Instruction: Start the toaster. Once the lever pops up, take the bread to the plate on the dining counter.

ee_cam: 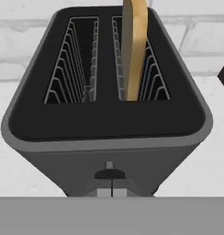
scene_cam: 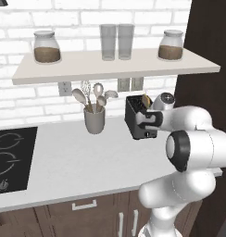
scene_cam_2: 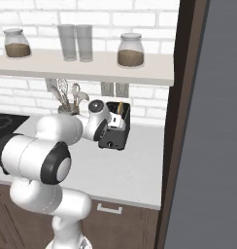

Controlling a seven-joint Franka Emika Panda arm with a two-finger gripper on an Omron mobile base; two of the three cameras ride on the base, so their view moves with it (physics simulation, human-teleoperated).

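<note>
The gripper [ee_cam: 112, 192] is closed, fingertips together against the narrow front face of the toaster [ee_cam: 109, 124], above the lever [ee_cam: 109, 173]. The toaster stands on the pale worktop [scene_cam: 82, 162]. The bread [ee_cam: 134, 46] stands upright in its right slot, top protruding.

The bread [ee_cam: 134, 46] stands in the toaster's [ee_cam: 109, 124] right slot.
</note>
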